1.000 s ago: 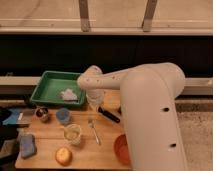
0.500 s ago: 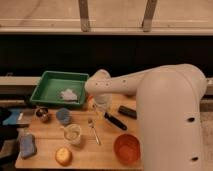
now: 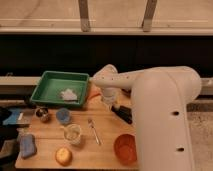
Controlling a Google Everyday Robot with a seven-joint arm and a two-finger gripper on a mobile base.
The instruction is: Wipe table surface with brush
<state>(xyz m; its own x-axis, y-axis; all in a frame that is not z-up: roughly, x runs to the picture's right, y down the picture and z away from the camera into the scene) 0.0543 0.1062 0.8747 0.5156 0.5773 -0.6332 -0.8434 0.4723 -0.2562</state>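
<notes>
- While the brush [image 3: 123, 115] sits dark in my pincer, partly hidden behind my arm, I see no sign of wiping; I judge the task barely started.
- Camera view: my pincer [image 3: 107, 102] hangs low over the bench's far middle, holding the brush, right of the green tray [image 3: 40, 90].
- How wide the pincer stands: cannot tell.
- Left: sweep the planks around fork [image 3: 93, 131] and cup [image 3: 72, 134].
</notes>
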